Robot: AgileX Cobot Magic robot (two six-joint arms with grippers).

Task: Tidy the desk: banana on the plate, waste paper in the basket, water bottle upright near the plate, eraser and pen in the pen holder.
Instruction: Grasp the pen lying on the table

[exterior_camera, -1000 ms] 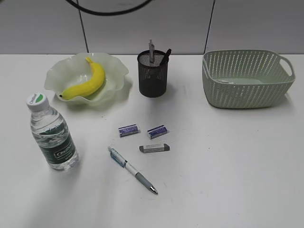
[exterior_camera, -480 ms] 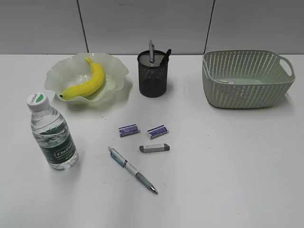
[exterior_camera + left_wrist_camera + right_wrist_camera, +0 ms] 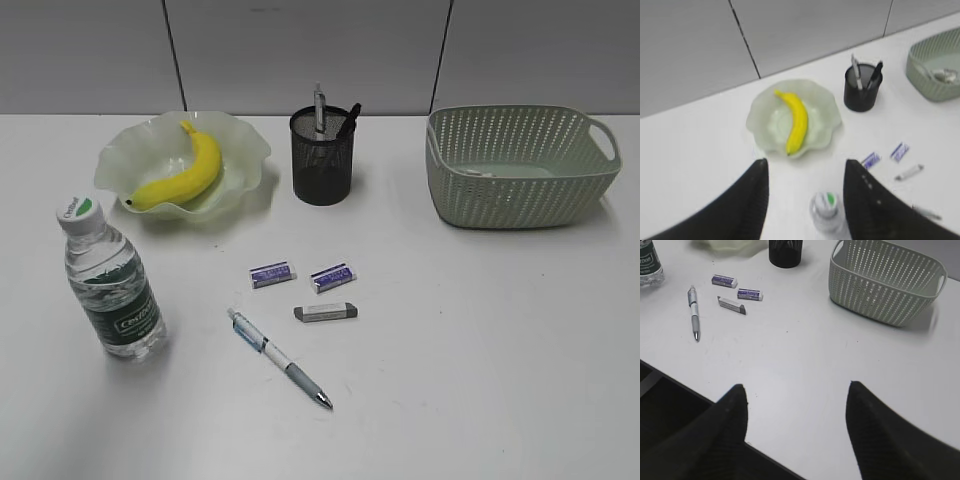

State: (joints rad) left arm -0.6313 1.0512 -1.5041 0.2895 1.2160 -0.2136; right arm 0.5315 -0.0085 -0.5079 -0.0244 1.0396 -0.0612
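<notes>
Directly beneath left gripper (image 3: 805, 200) (jaws spread) stands water bottle (image 3: 827, 217).

Three erasers (image 3: 325, 312), one loose pen (image 3: 280, 358), perhaps two pens in the holder (image 3: 322, 156).

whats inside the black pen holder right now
Two pens stand in the pen holder, one silver, one black. The mesh hides whatever lies at the bottom.

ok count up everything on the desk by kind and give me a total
Banana: 1
Plate: 1
Water bottle: 1
Pen holder: 1
Basket: 1
Erasers: 3, two purple-wrapped, one grey
Loose pen: 1
Total: 9, not counting the pen holder's or basket's contents
</notes>
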